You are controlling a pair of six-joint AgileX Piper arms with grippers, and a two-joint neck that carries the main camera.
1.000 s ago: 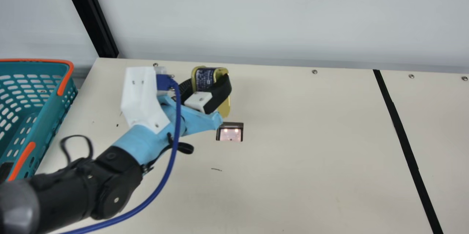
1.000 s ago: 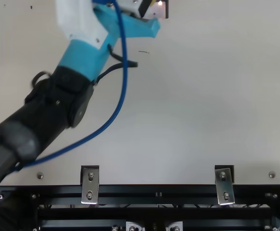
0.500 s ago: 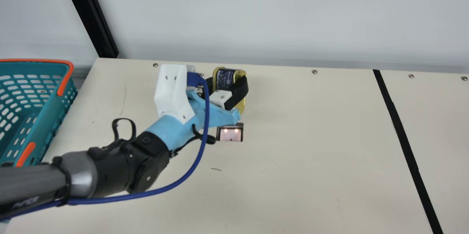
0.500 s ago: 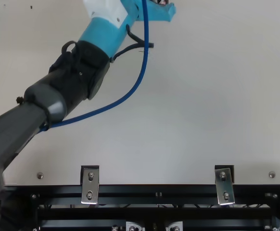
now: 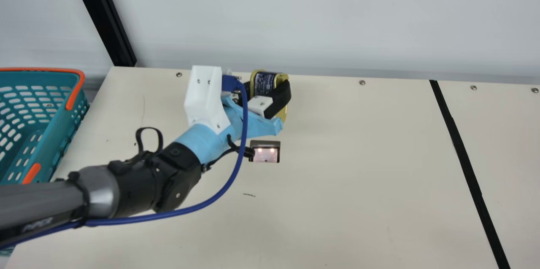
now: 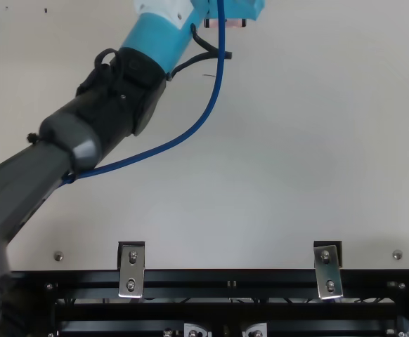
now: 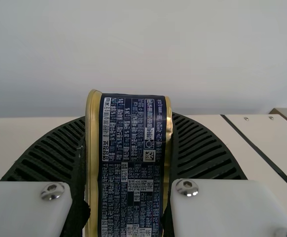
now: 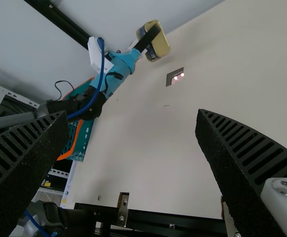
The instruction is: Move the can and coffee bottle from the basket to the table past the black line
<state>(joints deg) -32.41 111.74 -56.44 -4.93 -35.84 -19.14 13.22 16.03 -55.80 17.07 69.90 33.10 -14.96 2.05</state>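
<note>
Since the earlier frames, my left gripper (image 5: 268, 92) has moved away from the basket (image 5: 63, 134), bringing the gold-and-navy can (image 5: 264, 82) with it toward the black line (image 5: 464, 157). The can sits between my two ribbed fingers (image 5: 280, 98), grasped on both sides, on the basket's side of the line. My right gripper (image 8: 133, 117) is spread wide, with nothing between its fingers. Below is a cream table (image 5: 358, 184); behind it, a pale grey wall (image 5: 316, 16) and a black post (image 5: 103, 18).
</note>
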